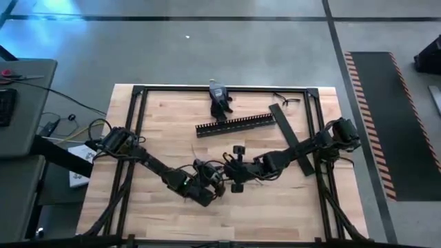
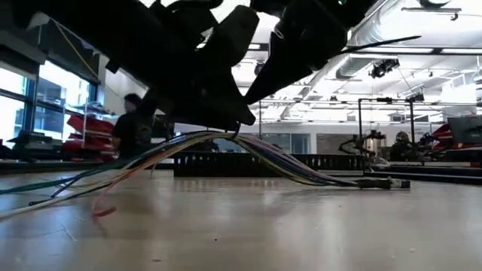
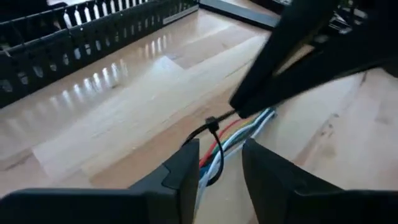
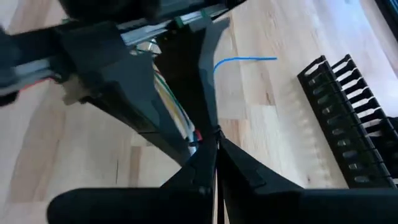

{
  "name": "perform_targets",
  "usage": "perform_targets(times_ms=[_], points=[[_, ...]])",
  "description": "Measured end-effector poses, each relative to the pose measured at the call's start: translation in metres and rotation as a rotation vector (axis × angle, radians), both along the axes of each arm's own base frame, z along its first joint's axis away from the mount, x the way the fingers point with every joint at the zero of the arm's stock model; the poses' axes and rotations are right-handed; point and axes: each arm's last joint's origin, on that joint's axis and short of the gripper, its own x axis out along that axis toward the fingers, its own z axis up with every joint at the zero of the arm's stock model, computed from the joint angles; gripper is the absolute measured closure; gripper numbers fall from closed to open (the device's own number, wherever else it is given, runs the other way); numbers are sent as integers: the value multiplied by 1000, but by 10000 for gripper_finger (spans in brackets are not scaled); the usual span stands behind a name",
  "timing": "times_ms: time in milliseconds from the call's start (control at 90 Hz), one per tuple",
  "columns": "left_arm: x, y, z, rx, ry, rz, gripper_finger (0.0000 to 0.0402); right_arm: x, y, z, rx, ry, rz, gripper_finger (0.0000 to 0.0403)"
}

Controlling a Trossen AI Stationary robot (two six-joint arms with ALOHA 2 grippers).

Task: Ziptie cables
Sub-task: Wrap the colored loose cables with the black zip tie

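High view: both dark arms reach inward and meet low in the middle of the frame, over a pale wooden table [image 1: 165, 213]. The left gripper [image 1: 207, 195] comes in from the left edge, its arm angled down and to the right. The right gripper [image 1: 234, 172] comes in from the right edge, its arm nearly level and pointing left. The cables [image 1: 207, 169] lie between them, mostly hidden under the two grippers here.

In the low view the cables [image 2: 188, 147] show as a thin bundle with its long axis running left to right across the frame. It arches up to the grippers at the centre and droops to the table on both sides, loose strands fanning out at lower left. The arms are only dark shapes filling the top of this frame.

In the left wrist view the left gripper's two fingers [image 3: 183, 177] stand apart with the cables passing between them, and a small black tie [image 3: 212, 124] circles the bundle. Whether they press on the wires cannot be told. In the right wrist view the right gripper [image 4: 216, 149] is clenched, fingertips together at the tie.

A black comb-edged duct [image 1: 236, 125] lies above centre, and a flat black strip [image 1: 292, 139] slants at right.
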Motion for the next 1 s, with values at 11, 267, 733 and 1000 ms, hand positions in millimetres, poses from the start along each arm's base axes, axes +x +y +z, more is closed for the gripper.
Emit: perform_targets(times_ms=[11, 267, 733, 1000], points=[[0, 0, 0, 3, -1, 2, 311, 0, 0, 0, 0, 1, 0, 403], [-3, -5, 1, 41, 1, -3, 373, -3, 6, -1, -2, 15, 15, 403], [-9, -4, -3, 60, 14, 40, 401, -18, 34, -4, 70, 50, 31, 403], [-18, -7, -7, 64, 25, 71, 401, -42, 67, -9, 83, 115, 50, 403]])
